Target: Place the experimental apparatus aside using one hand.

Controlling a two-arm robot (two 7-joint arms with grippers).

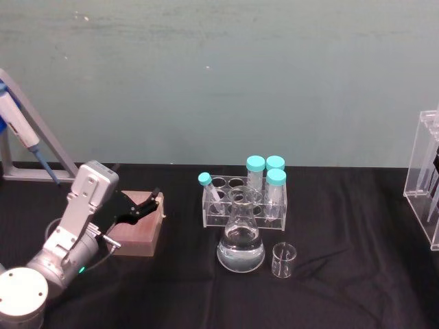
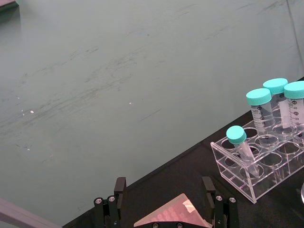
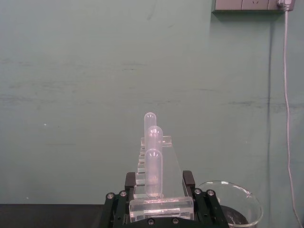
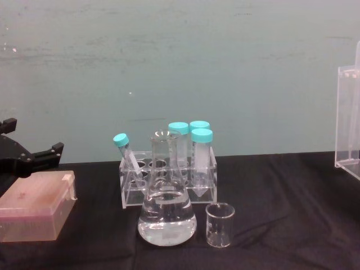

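The conical flask (image 1: pixel 241 241) with clear liquid stands mid-table, and the small glass beaker (image 1: pixel 284 260) is just to its right. In the chest view the flask (image 4: pixel 167 216) and beaker (image 4: pixel 219 226) are in front. The tall acrylic stand (image 1: pixel 426 175) is at the table's far right edge. In the right wrist view my right gripper (image 3: pixel 159 179) is shut on this stand (image 3: pixel 156 159), a finger pressed to each side, with clear round-ended tubes upright in it. My left gripper (image 1: pixel 147 203) hangs open over a pink box (image 1: pixel 137 229) at the left; the box's corner (image 2: pixel 172 216) shows between its fingers (image 2: pixel 119 190).
A clear rack (image 1: pixel 243 202) of teal-capped tubes stands right behind the flask. A pipette (image 1: pixel 20 130) on a grey stand is at the far left. A glass dish (image 3: pixel 232 205) sits beside the right gripper. Bare black cloth lies between beaker and acrylic stand.
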